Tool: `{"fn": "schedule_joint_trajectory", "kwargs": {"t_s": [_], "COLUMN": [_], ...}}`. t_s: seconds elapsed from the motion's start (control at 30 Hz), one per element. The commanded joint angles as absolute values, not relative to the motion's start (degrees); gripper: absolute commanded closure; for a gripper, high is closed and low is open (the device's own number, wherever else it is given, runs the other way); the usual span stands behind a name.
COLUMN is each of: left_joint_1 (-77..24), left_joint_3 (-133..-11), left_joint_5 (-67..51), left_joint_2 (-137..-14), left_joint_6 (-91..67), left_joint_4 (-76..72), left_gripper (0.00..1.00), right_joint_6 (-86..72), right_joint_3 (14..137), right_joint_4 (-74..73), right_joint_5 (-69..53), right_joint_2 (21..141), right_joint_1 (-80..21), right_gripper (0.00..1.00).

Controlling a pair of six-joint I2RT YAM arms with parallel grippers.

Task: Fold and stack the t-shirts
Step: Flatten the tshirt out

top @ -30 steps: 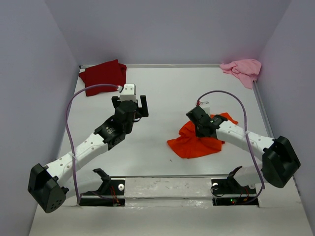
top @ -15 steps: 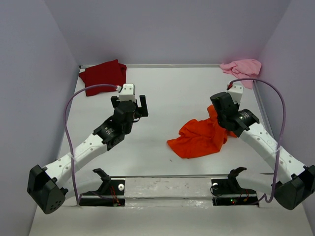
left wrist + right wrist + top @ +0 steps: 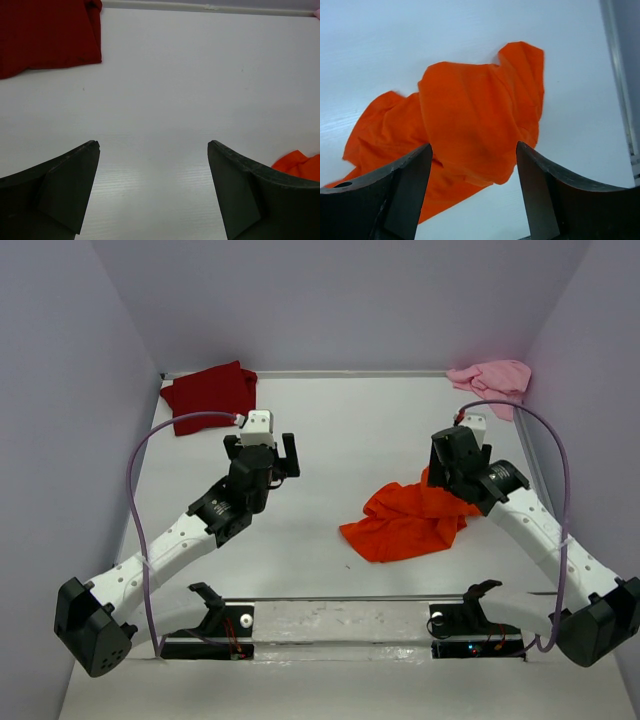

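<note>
Right wrist view: right gripper, fingers spread and empty, hangs directly above the orange t-shirt, which lies crumpled on the table.

- Left gripper: likewise spread and empty, well left of the orange t-shirt.
- Dark red t-shirt: far beyond and left of the orange one.
- Pale pink t-shirt: beyond and right of it.
- Step, as we judge it: spreading the orange t-shirt flat. We would pinch one outer edge in a single layer, not the bunched middle, and have the left gripper take the opposite edge.
- Not determinable: collar, sleeves and hem, lost in the folds; whether the dark red t-shirt is already folded.
</note>
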State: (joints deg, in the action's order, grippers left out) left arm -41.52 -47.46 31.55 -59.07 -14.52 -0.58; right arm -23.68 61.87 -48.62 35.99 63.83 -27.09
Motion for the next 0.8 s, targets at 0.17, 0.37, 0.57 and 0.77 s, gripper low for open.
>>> {"fn": "schedule_joint_trajectory", "kwargs": {"t_s": [0.17,0.37,0.57,0.77], "left_joint_1": [-41.2,-41.0,-40.7,-40.2], "left_joint_3": [-46.9,-47.0,-47.1,-47.2], "left_joint_5": [33.2,33.1,33.0,32.9], "left_joint_2": [-58.2,-59.0,-59.6,-59.7], "left_joint_6": [-13.6,-13.7,-13.7,-13.7], "left_joint_4": [-2.5,-2.3,-2.2,-2.2], "left_gripper": [0.01,0.01,0.01,0.01], "right_joint_6": [-22.1,-23.4,-25.2,-25.8], "right_joint_3": [56.0,50.6,49.6,48.3], "right_joint_4": [-39.7,-33.2,-30.0,-27.6], "right_joint_5": [15.7,11.9,10.6,11.2], "right_joint_2": [63.6,68.4,74.5,79.5], "right_joint_1": [-29.6,-33.1,-36.9,-37.4], "right_gripper": [0.29,0.31,0.33,0.33]}}
